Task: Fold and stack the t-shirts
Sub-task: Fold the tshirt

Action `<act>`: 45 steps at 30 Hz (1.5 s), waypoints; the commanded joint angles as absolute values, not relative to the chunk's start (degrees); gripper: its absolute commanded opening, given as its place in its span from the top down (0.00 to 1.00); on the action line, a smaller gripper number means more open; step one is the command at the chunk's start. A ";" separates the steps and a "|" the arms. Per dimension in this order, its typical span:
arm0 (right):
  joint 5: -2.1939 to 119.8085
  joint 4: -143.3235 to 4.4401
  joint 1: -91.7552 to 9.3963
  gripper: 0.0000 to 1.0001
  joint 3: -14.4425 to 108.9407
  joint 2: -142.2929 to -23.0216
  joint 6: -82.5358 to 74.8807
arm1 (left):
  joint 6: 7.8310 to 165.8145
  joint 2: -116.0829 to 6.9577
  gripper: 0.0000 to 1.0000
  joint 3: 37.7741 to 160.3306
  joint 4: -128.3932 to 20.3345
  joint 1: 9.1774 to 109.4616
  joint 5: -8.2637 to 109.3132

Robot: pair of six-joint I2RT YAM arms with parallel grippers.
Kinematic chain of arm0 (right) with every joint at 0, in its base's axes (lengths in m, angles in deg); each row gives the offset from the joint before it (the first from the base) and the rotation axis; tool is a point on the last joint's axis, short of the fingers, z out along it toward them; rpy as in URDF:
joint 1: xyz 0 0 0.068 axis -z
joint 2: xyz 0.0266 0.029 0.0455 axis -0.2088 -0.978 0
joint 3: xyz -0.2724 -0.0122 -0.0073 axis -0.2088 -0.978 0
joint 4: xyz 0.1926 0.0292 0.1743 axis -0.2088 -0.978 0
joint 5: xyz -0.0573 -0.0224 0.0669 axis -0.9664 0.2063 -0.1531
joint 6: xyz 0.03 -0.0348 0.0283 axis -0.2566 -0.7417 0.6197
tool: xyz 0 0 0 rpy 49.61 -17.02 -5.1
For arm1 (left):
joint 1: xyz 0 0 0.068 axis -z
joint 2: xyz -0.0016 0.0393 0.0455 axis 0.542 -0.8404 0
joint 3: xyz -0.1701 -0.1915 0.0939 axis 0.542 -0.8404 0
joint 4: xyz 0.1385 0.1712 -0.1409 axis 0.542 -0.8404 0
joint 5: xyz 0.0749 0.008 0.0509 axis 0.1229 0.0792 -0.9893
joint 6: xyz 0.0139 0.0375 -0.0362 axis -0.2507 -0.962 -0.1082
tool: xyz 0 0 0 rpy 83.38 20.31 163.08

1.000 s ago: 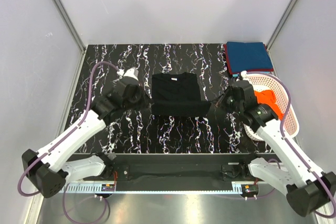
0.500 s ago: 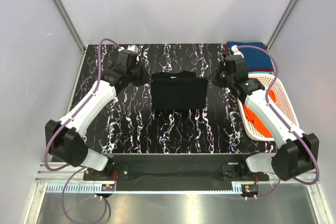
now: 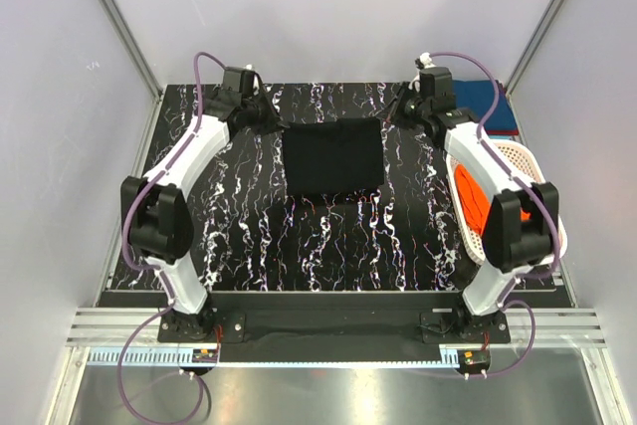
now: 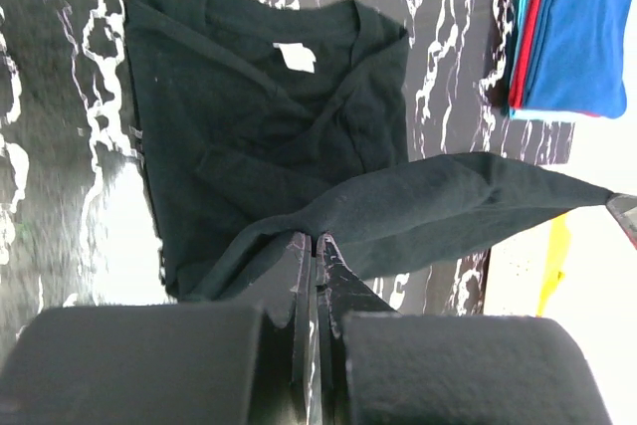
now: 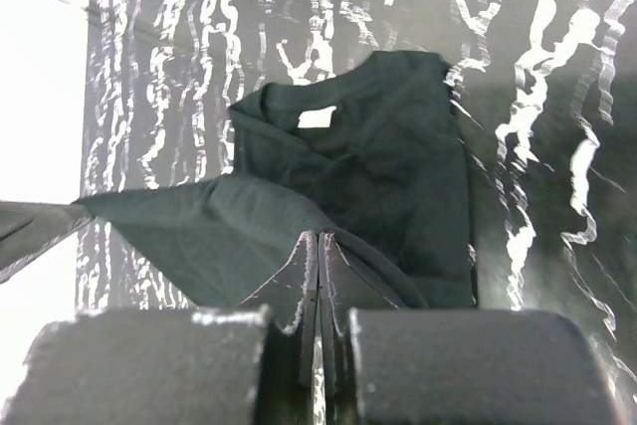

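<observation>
Two arms reach to the far end of the surface (image 3: 249, 236), one on each side of the black shirt (image 3: 333, 156). The left gripper (image 3: 274, 121) is clenched on one corner of the shirt's lifted edge, and the right gripper (image 3: 393, 116) is clenched on the opposite corner. The wrist views show thin fabric pinched between each pair of closed fingers, at the left gripper (image 4: 317, 246) and the right gripper (image 5: 320, 241), with the held edge stretched taut in the air between them. The rest of the black shirt (image 4: 269, 136) lies flat on the surface below that edge, sleeves folded inward, its collar and white neck label (image 4: 294, 55) facing up. In the far right corner the blue shirt (image 3: 503, 111) lies folded, and the left wrist view shows the edge of a red shirt (image 4: 532, 7) beneath it. Just nearer than that stack, at the right edge, stands the white basket (image 3: 520, 158) holding the orange shirt (image 3: 464, 194), partly hidden behind the right arm.
</observation>
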State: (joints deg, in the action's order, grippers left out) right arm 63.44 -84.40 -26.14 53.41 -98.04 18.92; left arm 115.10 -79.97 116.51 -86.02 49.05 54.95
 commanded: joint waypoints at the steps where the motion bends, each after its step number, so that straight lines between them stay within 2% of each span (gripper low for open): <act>1: 69.00 -81.41 -25.85 1.00 59.76 -102.63 16.69 | 114.53 -82.42 1.00 121.54 -82.59 46.98 58.43; 13: 75.42 -81.41 -23.31 1.00 79.27 -121.62 15.81 | 114.18 -99.81 1.00 135.24 -81.10 40.30 63.52; 16: 77.27 -81.33 -22.95 1.00 80.25 -122.34 16.43 | 113.57 -100.19 1.00 136.22 -80.66 39.85 64.85; 21: 76.22 -81.59 -22.86 1.00 75.00 -118.13 16.86 | 114.00 -95.89 1.00 130.26 -80.57 40.03 63.97; 26: 75.70 -82.82 -22.86 1.00 66.03 -107.33 17.92 | 113.30 -82.28 1.00 116.93 -80.57 40.64 62.57; 32: 77.96 -85.10 -22.95 1.00 49.51 -91.34 19.94 | 113.56 -66.10 1.00 100.66 -80.39 43.71 64.41; 38: 79.38 -87.47 -23.65 1.00 27.11 -70.86 22.05 | 115.84 -49.58 1.00 85.89 -80.92 50.74 62.04; 45: 81.49 -93.80 -24.71 1.00 18.81 -51.17 25.39 | 123.04 -33.23 1.00 76.72 -81.97 63.38 55.37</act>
State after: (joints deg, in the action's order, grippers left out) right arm 78.96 -91.92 -24.02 19.54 -57.65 22.96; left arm 118.64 -39.25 77.82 -83.79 59.06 59.67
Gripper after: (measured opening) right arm 0.010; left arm 0.020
